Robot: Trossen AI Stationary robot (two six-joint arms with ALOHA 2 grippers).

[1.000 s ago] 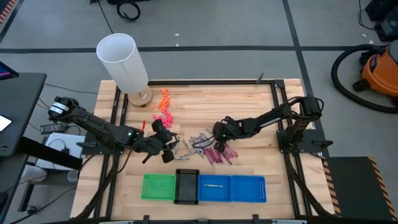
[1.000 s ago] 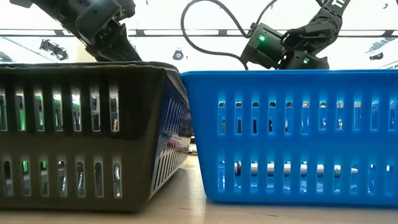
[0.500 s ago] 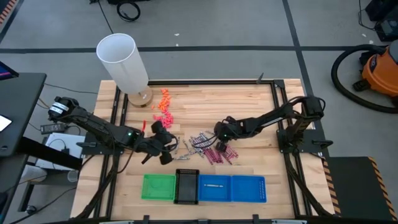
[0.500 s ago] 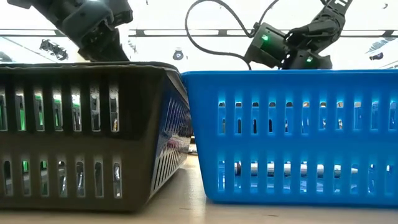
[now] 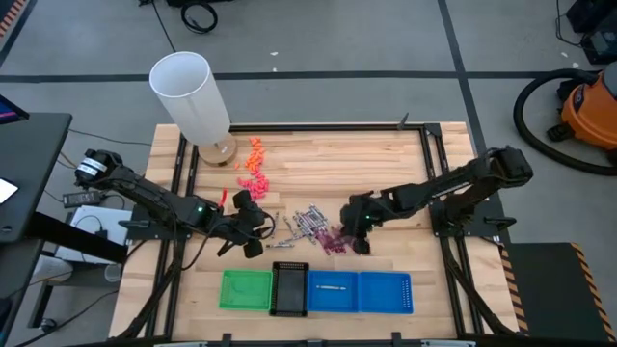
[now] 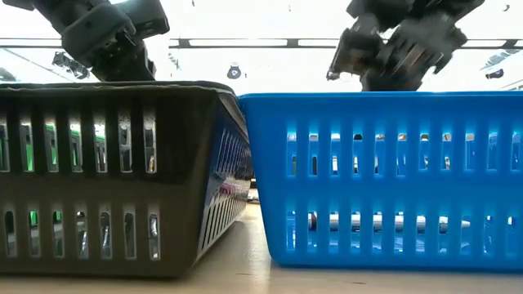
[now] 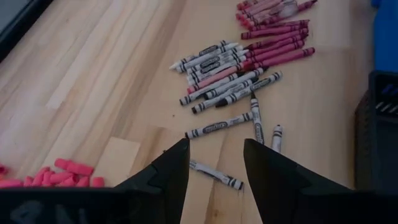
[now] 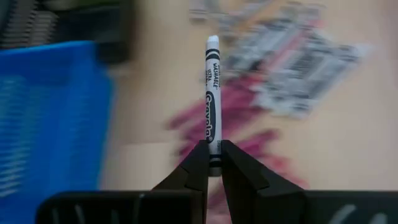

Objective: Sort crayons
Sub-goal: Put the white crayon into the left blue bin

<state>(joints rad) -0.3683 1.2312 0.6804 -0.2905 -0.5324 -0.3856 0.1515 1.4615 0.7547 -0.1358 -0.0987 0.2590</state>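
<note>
The crayons lie in a loose pile on the table's middle: grey-silver ones and magenta ones. My right gripper hangs just above the pile's near right side, shut on one grey-silver crayon. My left gripper stands open at the pile's left. A single grey crayon lies flat on the wood below its fingers. My right gripper pinches the grey-silver crayon by one end between its two fingertips. The crayon runs on in line with the fingers, its free end sticking out ahead of them. It is lifted clear of the table, slanting downward.
A row of trays stands at the near edge: green, black and two blue, one blue tray holding a crayon. Orange and pink lumps and a white cylinder are at the far left.
My right gripper has risen off the crayon pile and gone toward the table's near edge and a little right, turning as it went. The left arm has stayed in place.
</note>
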